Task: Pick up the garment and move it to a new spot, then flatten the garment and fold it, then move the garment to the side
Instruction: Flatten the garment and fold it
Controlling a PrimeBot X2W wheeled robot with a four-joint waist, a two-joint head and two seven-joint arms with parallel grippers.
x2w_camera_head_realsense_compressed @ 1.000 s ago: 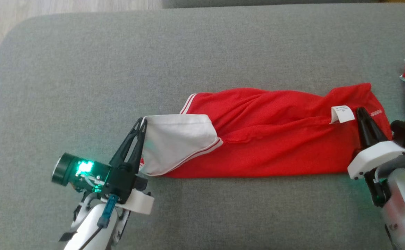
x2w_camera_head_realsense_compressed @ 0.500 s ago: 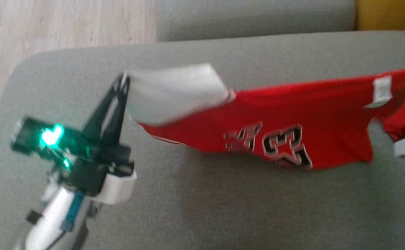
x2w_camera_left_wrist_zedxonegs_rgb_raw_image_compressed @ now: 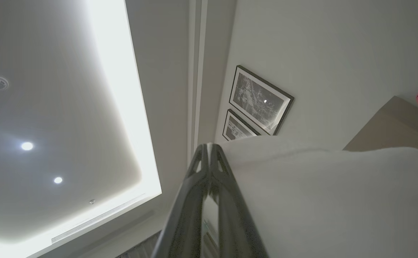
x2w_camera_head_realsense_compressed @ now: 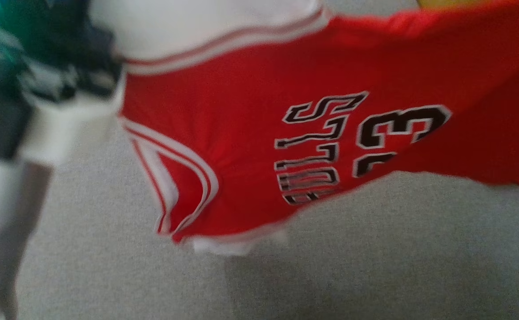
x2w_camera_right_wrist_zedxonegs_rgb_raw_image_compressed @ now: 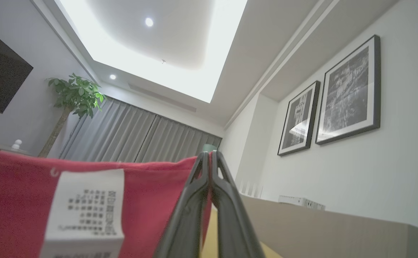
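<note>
Lifted off the grey cushion [x2w_camera_head_realsense_compressed: 375,258] where it was lying flat a second ago, the garment [x2w_camera_head_realsense_compressed: 250,133] is now hanging in the air above it, stretched between both arms and sitting close to the blurred head view.

At the left, the left gripper [x2w_camera_left_wrist_zedxonegs_rgb_raw_image_compressed: 208,147] is pointing up toward the ceiling and clamping the white panel [x2w_camera_left_wrist_zedxonegs_rgb_raw_image_compressed: 320,200] at the garment's end, with its fingers pressed together on the cloth. Across the middle, the red body is sagging with its lettering and number showing, and its lower hem is drooping toward the cushion. At the right, the right gripper [x2w_camera_right_wrist_zedxonegs_rgb_raw_image_compressed: 209,154] is pinching the red edge just beside the care label [x2w_camera_right_wrist_zedxonegs_rgb_raw_image_compressed: 85,211], its jaws likewise squeezed tight.

The fabric is looking light, thin and limp, and probably a little slick, so it is likely to swing and fold on itself. Holding the two far edges taut, as both grippers are doing, seems the soundest way to carry it.
</note>
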